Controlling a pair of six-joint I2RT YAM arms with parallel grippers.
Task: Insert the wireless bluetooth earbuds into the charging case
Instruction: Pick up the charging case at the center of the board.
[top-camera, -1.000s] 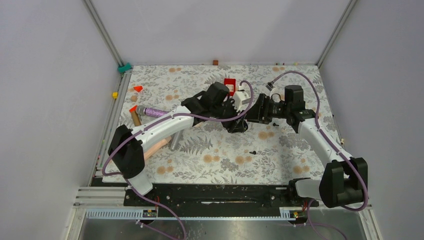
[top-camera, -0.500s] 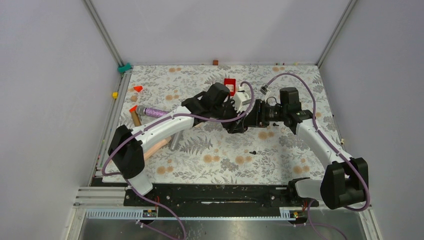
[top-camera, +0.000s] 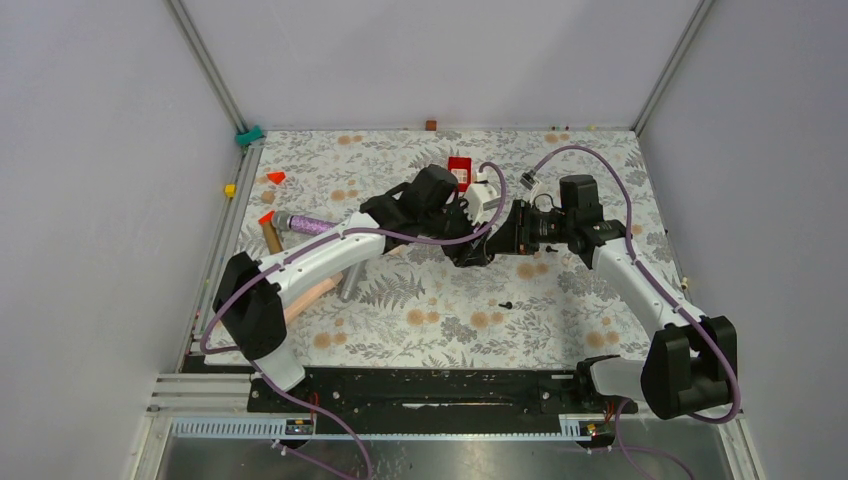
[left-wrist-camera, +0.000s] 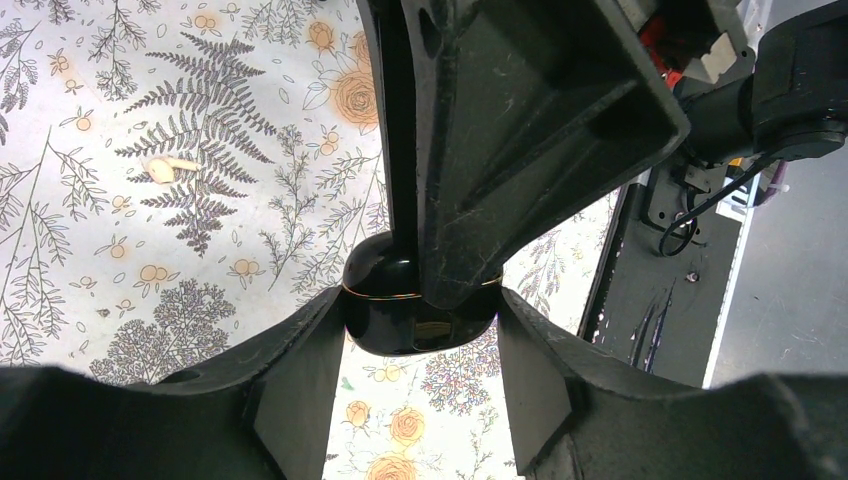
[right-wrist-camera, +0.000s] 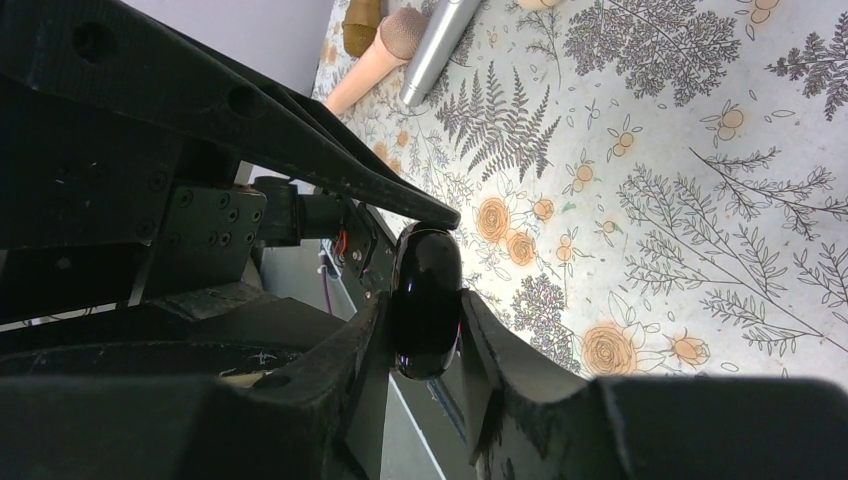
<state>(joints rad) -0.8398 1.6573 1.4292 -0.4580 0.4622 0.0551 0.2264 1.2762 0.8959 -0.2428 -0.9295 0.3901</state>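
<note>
Left tool (left-wrist-camera: 420, 325) is partly closed. Its two fingers clamp the charging case (left-wrist-camera: 385, 322) by the narrow ends, and both inner faces touch the glossy black shell. Right tool (right-wrist-camera: 425, 325) reaches in from the opposite side and sits across the same case. In the right wrist view its fingers lie against the two broad faces with no gap visible on either side, so both tools grip the case at once. One right finger covers the upper part of the case in the left wrist view. A thin seam line runs round the shell, and the lid looks shut as far as the wrist views show. The case is held clear of the floral-print worktop (top-camera: 420, 320), about mid-worktop where the two tools meet in the overhead view, on the near side of the red box (top-camera: 459, 168). One tiny black earbud (top-camera: 506, 304) lies on the worktop nearer the arm bases, well apart from the case — too small to tell its orientation. Left part of the worktop: purple glitter tube (top-camera: 305, 222), and a silver cylinder (right-wrist-camera: 440, 40) lying beside a pink-tipped stick (right-wrist-camera: 375, 60).
</note>
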